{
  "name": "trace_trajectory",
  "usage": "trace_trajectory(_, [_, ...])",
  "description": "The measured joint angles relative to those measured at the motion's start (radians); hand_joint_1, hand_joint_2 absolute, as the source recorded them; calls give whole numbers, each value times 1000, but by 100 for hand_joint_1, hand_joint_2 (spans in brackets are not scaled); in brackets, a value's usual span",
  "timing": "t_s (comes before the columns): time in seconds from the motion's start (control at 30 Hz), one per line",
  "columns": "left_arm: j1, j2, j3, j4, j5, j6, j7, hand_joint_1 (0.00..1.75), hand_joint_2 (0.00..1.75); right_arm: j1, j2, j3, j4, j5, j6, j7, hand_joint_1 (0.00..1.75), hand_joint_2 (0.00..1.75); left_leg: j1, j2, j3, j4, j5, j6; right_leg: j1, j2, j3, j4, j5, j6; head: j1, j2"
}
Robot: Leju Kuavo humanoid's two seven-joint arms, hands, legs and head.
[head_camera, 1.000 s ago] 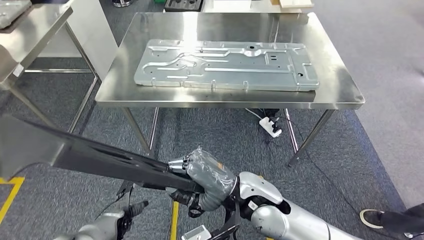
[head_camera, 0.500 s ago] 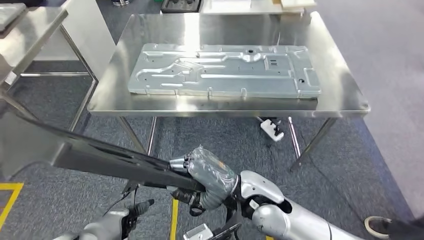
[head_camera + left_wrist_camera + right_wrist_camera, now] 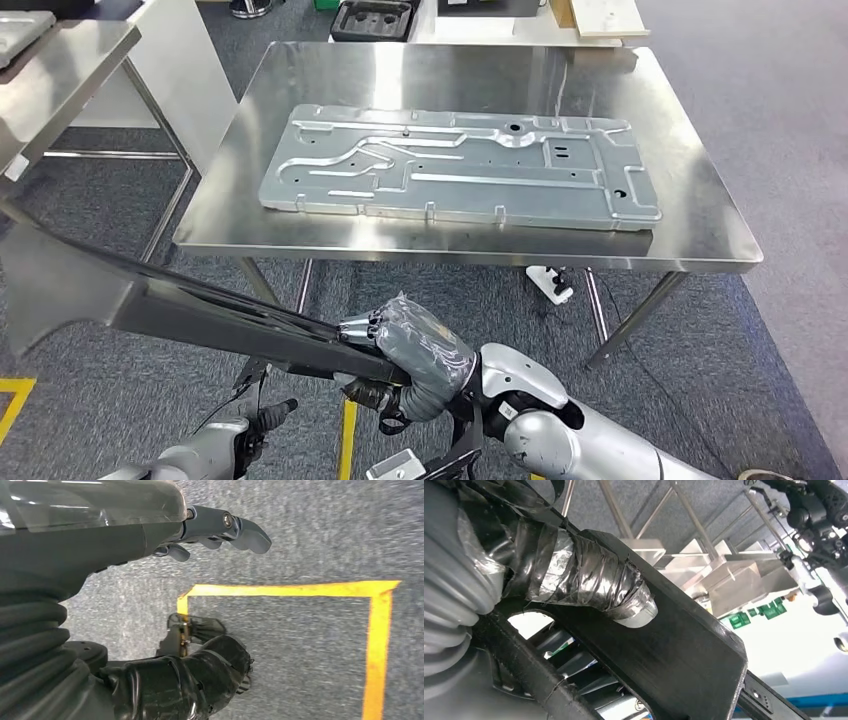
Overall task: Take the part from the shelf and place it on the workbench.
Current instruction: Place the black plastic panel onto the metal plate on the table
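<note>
- At the far left of the head view a second steel counter point(image 3: 60, 60) shows its corner and slanted legs
- The part point(image 3: 170, 305), a long dark panel with a grey end, stretches from the left edge across the lower middle of the head view, tilted and held above the grey carpet floor point(image 3: 120, 400), below and in front of the main counter
- The left robot hand point(image 3: 258, 418) hangs low at the bottom edge beneath the part; in the left wrist view the left robot hand point(image 3: 220, 527) has its fingers loosely extended over the carpet with nothing in them, released
- Yellow tape lines point(image 3: 300, 589) mark a corner on the floor below that hand
- The right robot hand point(image 3: 405, 350), wrapped in grey tape, is grasping the near end of the part; in the right wrist view its taped thumb point(image 3: 589, 582) presses flat on the black surface of the part point(image 3: 684, 660)
- The steel counter point(image 3: 700, 210) stands ahead in the centre, carrying a large stamped metal plate point(image 3: 460, 170) that lies flat along its length
- A white power strip point(image 3: 557, 283) lies on the floor under the counter's right side
</note>
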Motion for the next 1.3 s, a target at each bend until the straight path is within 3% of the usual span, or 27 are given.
trace_trajectory(0.03, [-1, 0, 0, 0, 0, 0, 2, 0, 175, -1, 0, 0, 1, -1, 2, -1, 175, 175, 0, 1, 4, 0, -9, -7, 3, 0, 7, -21, 13, -7, -1, 0])
trace_trajectory(0.1, [-4, 0, 0, 0, 0, 0, 4, 0, 175, -3, 1, 0, 3, -2, 6, -2, 175, 175, -1, 2, 11, 4, -15, -19, 6, 1, 16, -23, -1, -24, -1, 0])
trace_trajectory(0.17, [-6, 1, 0, 0, -1, 0, 5, 0, 175, -6, 4, 0, 3, -4, 8, -3, 175, 175, 2, 3, 0, 42, -17, -27, 5, 2, 34, -26, -11, -39, -2, 0])
trace_trajectory(0.23, [-9, 0, 0, 0, -1, -1, 7, 0, 175, -10, 8, 0, 3, -7, 10, -5, 175, 175, 5, 4, -65, 146, -31, -34, 5, 2, 56, -29, -25, -49, -5, 0])
trace_trajectory(0.3, [-8, -1, 0, 0, -2, -2, 8, 0, 175, -12, 9, 0, 5, -10, 12, -6, 175, 175, 6, 3, -154, 257, -79, -40, 8, 3, 78, -29, -46, -53, -6, 0])
trace_trajectory(0.37, [-1, 0, 0, 0, -2, -2, 10, 0, 175, -11, 9, 0, 8, -12, 13, -6, 175, 175, 5, 3, -207, 276, -114, -41, 10, 7, 110, -28, -71, -54, -6, 0])
trace_trajectory(0.4, [2, 1, -1, 0, -1, -2, 10, 0, 175, -10, 9, 0, 10, -12, 14, -6, 175, 175, 5, 3, -214, 242, -99, -38, 12, 9, 129, -28, -85, -53, -6, 0])
trace_trajectory(0.43, [3, 2, -1, 0, 0, -2, 10, 0, 175, -10, 9, 0, 11, -13, 15, -7, 175, 175, 5, 3, -212, 186, -51, -33, 13, 10, 148, -28, -99, -52, -6, 0])
trace_trajectory(0.5, [5, 3, -1, 0, 3, -4, 7, 0, 175, -11, 10, 1, 12, -16, 20, -10, 175, 175, 0, 2, -202, 72, 83, -18, 18, 11, 177, -24, -127, -46, -4, 0])
trace_trajectory(0.53, [6, 4, -1, 1, 5, -4, 6, 0, 175, -11, 12, 1, 12, -17, 24, -12, 175, 175, -4, 1, -197, 39, 130, -13, 20, 13, 187, -22, -141, -41, -3, 0])
trace_trajectory(0.57, [7, 5, -1, 1, 9, -4, 6, 0, 175, -11, 14, 2, 12, -18, 27, -15, 175, 175, -6, 1, -193, 25, 150, -8, 20, 14, 193, -17, -149, -36, -2, 0])
trace_trajectory(0.6, [5, 6, -1, 1, 13, -2, 7, 0, 175, -12, 16, 2, 12, -20, 29, -18, 175, 175, -6, 1, -184, 25, 146, -5, 21, 15, 193, -8, -151, -31, -1, 0])
trace_trajectory(0.67, [-4, 8, -1, 1, 20, 1, 12, 0, 175, -17, 21, 2, 11, -24, 35, -24, 175, 175, -2, 2, -170, 18, 140, 2, 19, 11, 159, 56, -129, -21, 0, 0])
trace_trajectory(0.73, [-17, 13, -1, 1, 26, 4, 20, 0, 175, -20, 27, 3, 10, -30, 42, -30, 175, 175, 0, 1, -154, 16, 128, 10, 16, 7, 76, 172, -123, -11, 1, 0])
trace_trajectory(0.8, [-23, 19, -1, 1, 34, 7, 29, 0, 175, -18, 31, 6, 12, -35, 50, -36, 175, 175, 0, -1, -136, 16, 109, 14, 11, 6, -6, 264, -178, -4, 1, 0])
trace_trajectory(0.87, [-24, 24, -1, 1, 41, 9, 37, 0, 175, -17, 35, 9, 14, -39, 58, -41, 175, 175, 1, -4, -111, 18, 88, 13, 6, 5, -49, 270, -233, -2, 1, 0])
trace_trajectory(0.9, [-26, 26, -1, 1, 44, 9, 40, 0, 175, -17, 39, 10, 15, -41, 60, -43, 175, 175, 2, -5, -97, 20, 77, 12, 5, 5, -51, 232, -226, -2, 1, 0])
trace_trajectory(0.93, [-28, 28, -1, 1, 46, 8, 42, 0, 175, -17, 42, 12, 16, -43, 61, -45, 175, 175, 3, -7, -84, 22, 65, 9, 4, 4, -43, 176, -188, -3, 2, 0])
trace_trajectory(1.0, [-33, 30, -1, 1, 48, 7, 43, 0, 175, -19, 48, 16, 20, -46, 62, -47, 175, 175, 2, -11, -68, 31, 42, 1, 4, 3, -27, 50, -58, -10, 4, 0])
trace_trajectory(1.03, [-34, 32, -1, 1, 49, 7, 43, 0, 175, -20, 52, 17, 21, -47, 63, -47, 175, 175, 0, -12, -67, 34, 31, -5, 5, 3, -22, 13, -10, -15, 5, 0])
trace_trajectory(1.07, [-35, 34, -1, 1, 49, 7, 44, 0, 175, -21, 54, 18, 23, -47, 63, -47, 175, 175, -1, -13, -67, 39, 25, -11, 7, 3, -21, -6, 16, -22, 5, 0])
trace_trajectory(1.13, [-37, 40, -1, 1, 50, 6, 45, 0, 175, -23, 63, 19, 24, -47, 64, -48, 175, 175, -1, -11, -64, 42, 15, -22, 7, 4, -11, -9, 16, -36, 4, 0])
trace_trajectory(1.2, [-40, 43, -1, 1, 50, 6, 45, 0, 175, -29, 71, 19, 25, -47, 64, -48, 175, 175, 2, -7, -79, 83, 1, -31, 4, 3, 4, -14, 11, -49, 1, 0])
trace_trajectory(1.3, [-42, 46, -1, 1, 50, 6, 45, 0, 175, -33, 78, 20, 29, -47, 65, -49, 175, 175, 6, -2, -172, 247, -65, -44, 4, 2, 18, -17, 0, -60, -2, 0])
